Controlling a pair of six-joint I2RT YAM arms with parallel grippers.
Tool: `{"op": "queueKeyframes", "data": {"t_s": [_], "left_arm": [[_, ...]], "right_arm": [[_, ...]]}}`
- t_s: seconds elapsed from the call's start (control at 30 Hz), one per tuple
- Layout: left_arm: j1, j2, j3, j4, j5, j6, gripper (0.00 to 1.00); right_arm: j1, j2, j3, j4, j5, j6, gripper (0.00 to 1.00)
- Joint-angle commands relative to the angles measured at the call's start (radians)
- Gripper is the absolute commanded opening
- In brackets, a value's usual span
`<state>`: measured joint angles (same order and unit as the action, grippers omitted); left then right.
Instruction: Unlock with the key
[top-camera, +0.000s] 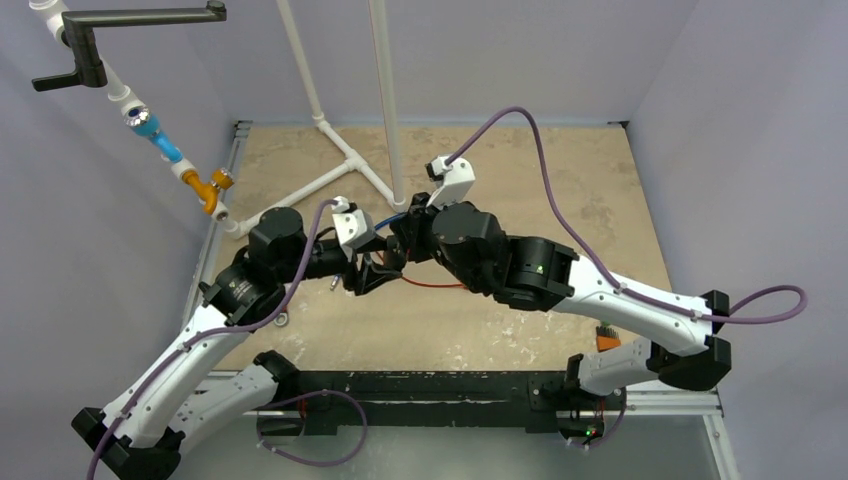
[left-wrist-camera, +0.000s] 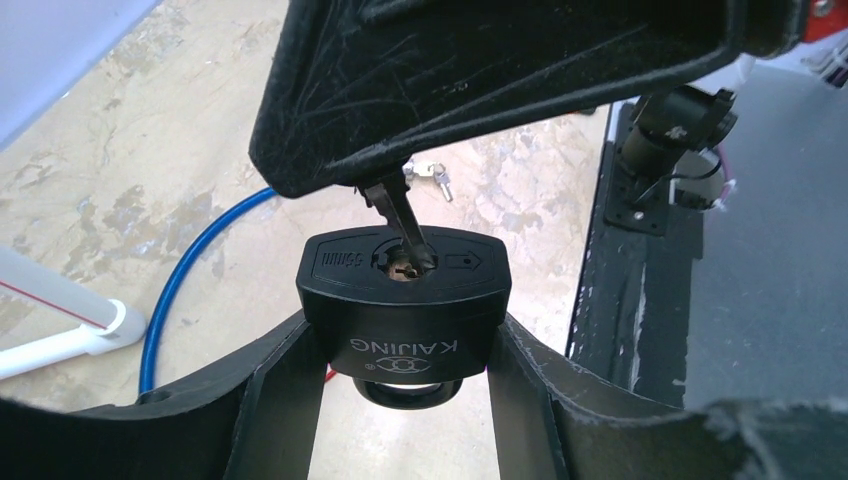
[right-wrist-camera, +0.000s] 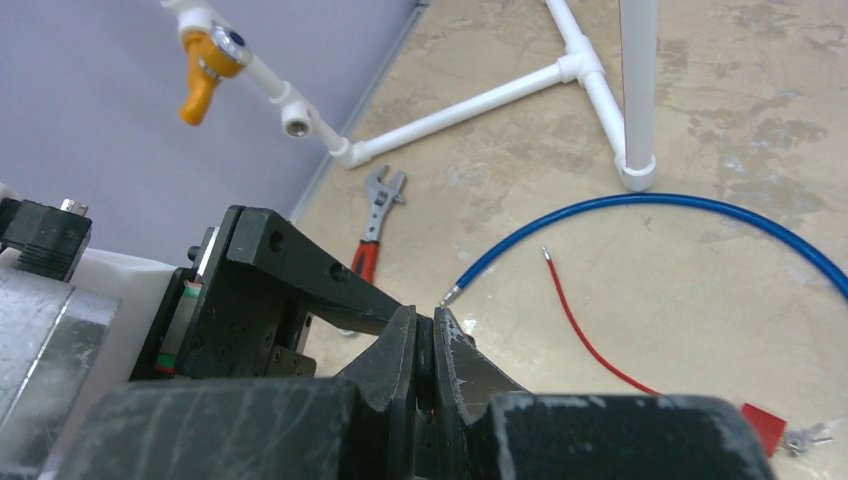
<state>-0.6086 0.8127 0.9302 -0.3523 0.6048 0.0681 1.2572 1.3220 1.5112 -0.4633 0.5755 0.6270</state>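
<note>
A black padlock (left-wrist-camera: 405, 320) marked KAIJING is clamped by its two sides between my left gripper's (left-wrist-camera: 405, 352) fingers (left-wrist-camera: 275, 390), keyhole face turned up toward the camera and shackle pointing down. The key (left-wrist-camera: 403, 222) has its tip just over the keyhole's edge, not in the slot, leaning slightly. My right gripper (right-wrist-camera: 427, 330) is shut on the key's dark head (right-wrist-camera: 426, 362), which shows as a thin strip between the pads. In the top view both grippers (top-camera: 365, 275) (top-camera: 400, 245) meet above the table's middle, and the lock is hidden between them.
On the table lie a blue cable (right-wrist-camera: 640, 205), a red wire (right-wrist-camera: 585, 330) with a red tag (right-wrist-camera: 765, 425), a small wrench (right-wrist-camera: 378, 210) and spare keys (left-wrist-camera: 435, 175). A white pipe frame (right-wrist-camera: 600, 80) with a yellow valve (right-wrist-camera: 205, 70) stands at the back left.
</note>
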Motion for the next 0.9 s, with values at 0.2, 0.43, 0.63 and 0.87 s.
{"op": "queueKeyframes", "data": {"t_s": [0.2, 0.43, 0.63, 0.87], "left_arm": [[0.025, -0.049, -0.004, 0.240, -0.175, 0.055, 0.00], [0.055, -0.068, 0.013, 0.283, -0.177, -0.087, 0.00], [0.067, -0.087, 0.014, 0.290, -0.145, -0.136, 0.00], [0.071, -0.096, 0.009, 0.291, -0.060, -0.125, 0.00]], "right_arm": [[0.145, 0.122, 0.144, -0.222, 0.037, -0.005, 0.00], [0.166, 0.037, 0.038, -0.058, 0.073, -0.018, 0.00], [0.176, -0.036, -0.070, 0.099, 0.084, -0.061, 0.00], [0.180, -0.010, -0.062, 0.116, 0.074, -0.089, 0.00]]}}
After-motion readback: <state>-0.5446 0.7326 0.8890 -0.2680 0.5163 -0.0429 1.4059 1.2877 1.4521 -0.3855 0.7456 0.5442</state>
